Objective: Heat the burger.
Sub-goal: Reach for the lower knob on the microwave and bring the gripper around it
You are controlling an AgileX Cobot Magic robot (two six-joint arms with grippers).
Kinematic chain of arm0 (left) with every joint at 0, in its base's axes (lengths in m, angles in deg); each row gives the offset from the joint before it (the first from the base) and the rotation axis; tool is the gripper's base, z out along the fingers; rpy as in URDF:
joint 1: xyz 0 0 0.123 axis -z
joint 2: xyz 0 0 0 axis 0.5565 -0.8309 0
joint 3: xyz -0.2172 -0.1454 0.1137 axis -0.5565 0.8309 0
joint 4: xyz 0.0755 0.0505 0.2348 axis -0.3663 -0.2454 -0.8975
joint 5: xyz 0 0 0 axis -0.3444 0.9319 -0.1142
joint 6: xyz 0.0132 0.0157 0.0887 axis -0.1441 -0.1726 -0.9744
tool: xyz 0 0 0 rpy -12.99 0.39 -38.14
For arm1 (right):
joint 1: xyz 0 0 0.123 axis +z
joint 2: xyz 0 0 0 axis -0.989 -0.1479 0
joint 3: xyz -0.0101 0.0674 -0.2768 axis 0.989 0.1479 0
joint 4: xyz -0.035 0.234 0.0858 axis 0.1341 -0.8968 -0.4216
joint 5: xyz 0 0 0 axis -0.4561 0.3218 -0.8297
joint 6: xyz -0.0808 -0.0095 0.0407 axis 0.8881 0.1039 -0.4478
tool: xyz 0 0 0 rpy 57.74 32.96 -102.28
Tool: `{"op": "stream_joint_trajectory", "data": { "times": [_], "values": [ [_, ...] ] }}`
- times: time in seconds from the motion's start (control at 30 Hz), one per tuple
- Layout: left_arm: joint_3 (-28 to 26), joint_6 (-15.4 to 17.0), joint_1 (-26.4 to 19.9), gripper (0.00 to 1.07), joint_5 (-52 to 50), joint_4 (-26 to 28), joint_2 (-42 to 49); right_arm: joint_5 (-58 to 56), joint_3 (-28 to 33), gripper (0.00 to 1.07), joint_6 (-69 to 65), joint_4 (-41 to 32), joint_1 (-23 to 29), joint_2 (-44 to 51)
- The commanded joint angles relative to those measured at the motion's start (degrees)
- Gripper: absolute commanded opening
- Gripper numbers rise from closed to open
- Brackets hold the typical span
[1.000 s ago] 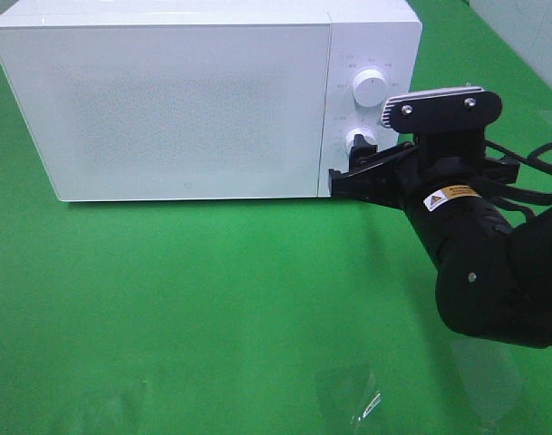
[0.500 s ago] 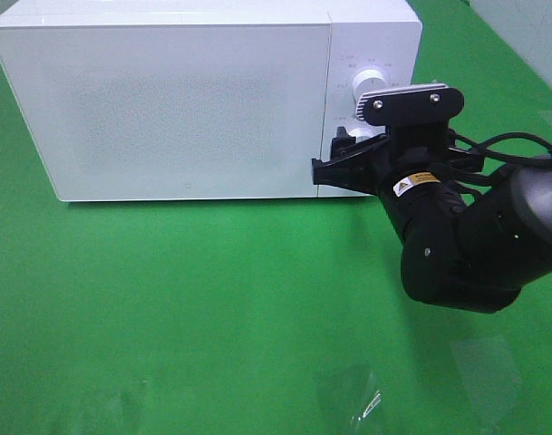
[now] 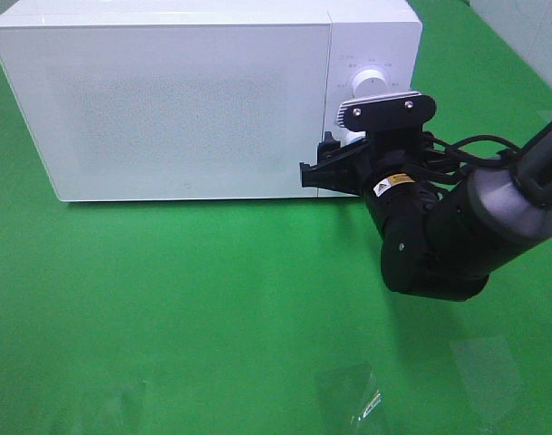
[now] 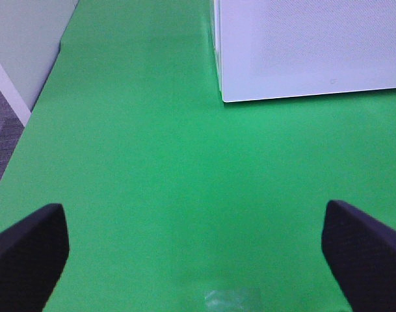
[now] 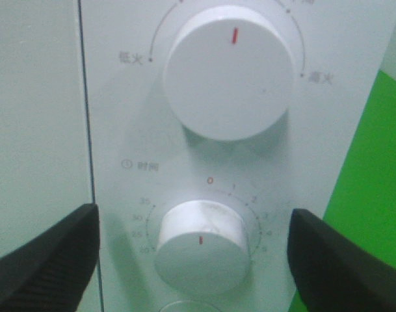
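Observation:
The burger is out of view. The white microwave (image 3: pixel 185 100) stands at the back of the green table with its door closed. My right gripper (image 3: pixel 325 161) is open right in front of the control panel. In the right wrist view its two dark fingers (image 5: pixel 48 260) stand either side of the lower timer knob (image 5: pixel 201 237) without touching it, and the upper power knob (image 5: pixel 229 71) sits above. My left gripper (image 4: pixel 194 253) is open and empty over bare green cloth, short of the microwave's corner (image 4: pixel 308 45).
Shiny clear tape patches (image 3: pixel 353 394) lie on the cloth near the front edge. The table's left edge and the grey floor (image 4: pixel 2 123) show in the left wrist view. A pale wall (image 3: pixel 529 27) rises at the back right.
My right arm has swung left and in toward the microwave's panel, bringing the open gripper over the lower knob. The microwave has not moved.

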Motion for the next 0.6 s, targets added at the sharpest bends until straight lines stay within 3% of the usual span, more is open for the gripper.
{"op": "stream_joint_trajectory", "data": {
  "times": [0.03, 0.6],
  "values": [
    [0.17, 0.29, -0.23, 0.98, 0.17, 0.06, 1.03, 0.46, -0.80, 0.75, -0.63, 0.23, -0.23, -0.46],
    [0.17, 0.29, -0.23, 0.98, 0.17, 0.00, 1.03, 1.09, -2.98, 0.73, -0.69, -0.17, -0.63, -2.81]
  ]
}}
